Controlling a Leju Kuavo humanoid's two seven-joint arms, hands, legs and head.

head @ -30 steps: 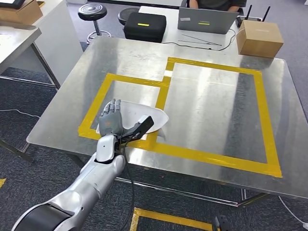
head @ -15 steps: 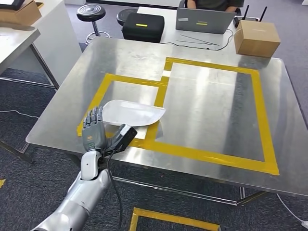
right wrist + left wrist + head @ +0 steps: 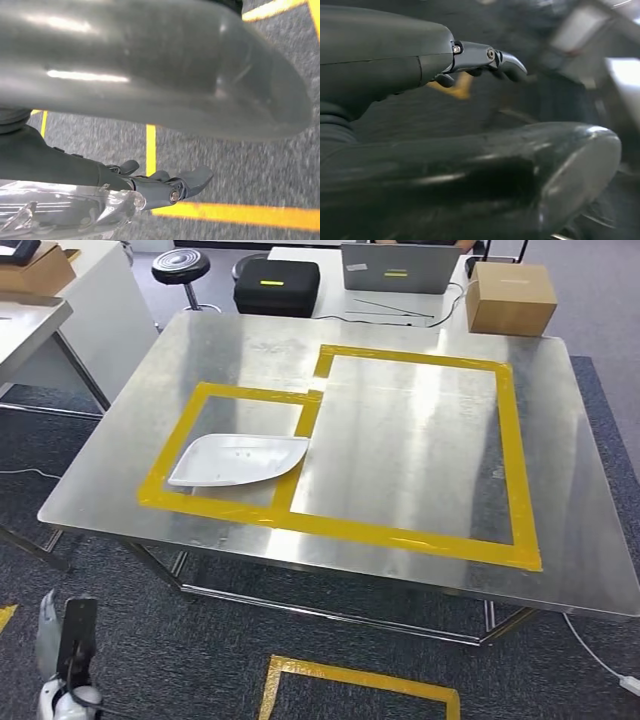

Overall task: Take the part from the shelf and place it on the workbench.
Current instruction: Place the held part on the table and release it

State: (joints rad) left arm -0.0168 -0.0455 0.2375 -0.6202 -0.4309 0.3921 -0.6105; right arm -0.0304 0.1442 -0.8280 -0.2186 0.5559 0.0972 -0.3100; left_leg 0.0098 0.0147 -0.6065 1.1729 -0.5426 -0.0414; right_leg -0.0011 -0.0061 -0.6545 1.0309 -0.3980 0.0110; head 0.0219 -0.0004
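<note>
white part (image 3: 238, 460) is lying flat on the table (image 3: 423, 440) inside the smaller yellow tape box, left of center, and my left hand (image 3: 64, 655) hangs bottom left, fingers apart, holding nothing.

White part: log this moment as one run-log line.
white part: flat on workbench, in smaller yellow-taped box | left hand: low beside bench, holds nothing | task: placed
</note>
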